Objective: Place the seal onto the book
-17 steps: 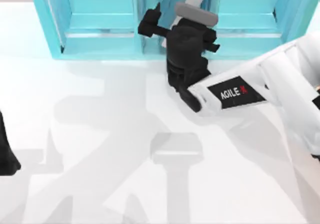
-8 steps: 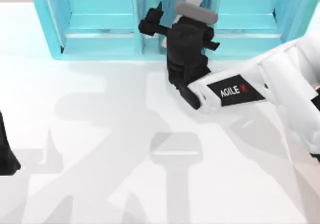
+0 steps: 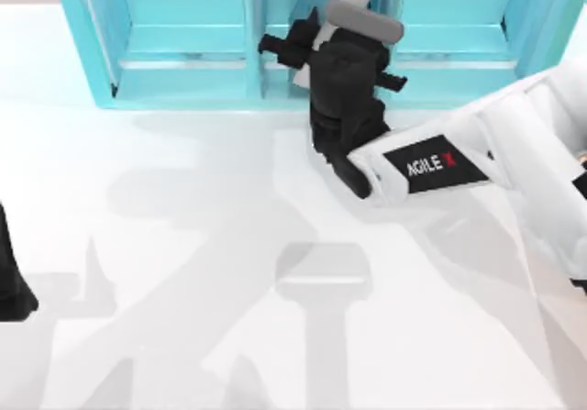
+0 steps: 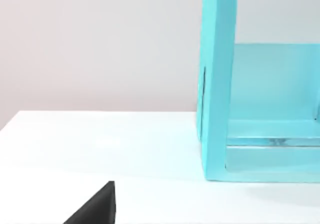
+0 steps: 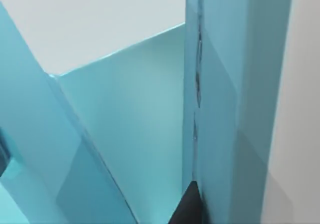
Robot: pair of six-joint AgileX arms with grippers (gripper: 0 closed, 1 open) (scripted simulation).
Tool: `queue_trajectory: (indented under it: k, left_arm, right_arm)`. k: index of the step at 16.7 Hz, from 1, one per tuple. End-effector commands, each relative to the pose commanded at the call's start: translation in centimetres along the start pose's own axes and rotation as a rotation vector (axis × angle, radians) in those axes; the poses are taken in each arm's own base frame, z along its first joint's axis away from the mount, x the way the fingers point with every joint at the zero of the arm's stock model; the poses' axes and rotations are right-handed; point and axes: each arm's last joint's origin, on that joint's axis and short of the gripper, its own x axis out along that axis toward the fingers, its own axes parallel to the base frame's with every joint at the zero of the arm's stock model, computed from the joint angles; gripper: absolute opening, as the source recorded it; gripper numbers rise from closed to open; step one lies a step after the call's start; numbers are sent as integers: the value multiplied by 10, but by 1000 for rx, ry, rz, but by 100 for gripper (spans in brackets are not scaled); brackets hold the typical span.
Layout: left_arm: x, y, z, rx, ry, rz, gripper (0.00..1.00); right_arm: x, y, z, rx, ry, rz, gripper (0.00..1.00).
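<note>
Plain white tabletop (image 3: 183,245) with a big light-blue shelf unit (image 3: 183,34) along the far edge. The right arm's black two-finger gripper (image 3: 323,48) is pushed up against the shelf's middle divider; I can't tell how its jaws stand or whether they hold something stored there, and can't spot the seal or book. The left arm's gripper (image 3: 11,282) is parked at the table's left edge.

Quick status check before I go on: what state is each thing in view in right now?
Right gripper: raised at the shelf's front, at the divider between two bays.
Left arm: parked at the table's left edge.
Shelf unit: upright at the table's far side, bays open toward the arms.
Teal panel: upright, close in front of the right wrist camera; book or shelf divider, cannot tell.
</note>
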Motion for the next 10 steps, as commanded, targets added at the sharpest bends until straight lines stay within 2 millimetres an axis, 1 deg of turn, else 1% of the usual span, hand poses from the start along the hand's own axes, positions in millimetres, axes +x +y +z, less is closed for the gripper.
queue_trajectory:
  k: [2, 3, 10]
  left_arm:
    - [0, 0, 0, 0, 0, 0, 100]
    - [0, 0, 0, 0, 0, 0, 100]
    - [0, 0, 0, 0, 0, 0, 100]
  right_arm:
    - [0, 0, 0, 0, 0, 0, 2]
    - [0, 0, 0, 0, 0, 0, 0]
    - [0, 0, 0, 0, 0, 0, 0]
